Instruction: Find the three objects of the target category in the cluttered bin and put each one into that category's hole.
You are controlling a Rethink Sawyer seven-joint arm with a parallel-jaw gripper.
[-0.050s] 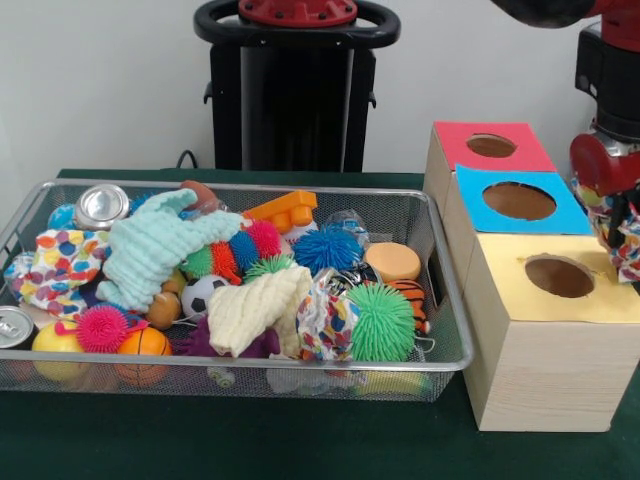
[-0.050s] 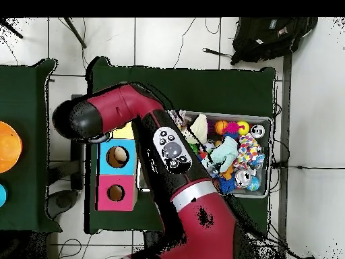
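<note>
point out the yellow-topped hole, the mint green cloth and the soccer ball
yellow-topped hole [image 1: 559, 277], front view, centre of the opening
mint green cloth [image 1: 150, 255], front view, middle of the fabric
soccer ball [image 1: 205, 294], front view, its white face

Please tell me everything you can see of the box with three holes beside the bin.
The box looks like pale wood, long and upright on the green table, right beside the wire bin. Its top bears three coloured panels in a row, red, blue and yellow, each with one round hole. The gripper hangs at the yellow end, holding a patterned cloth.
</note>
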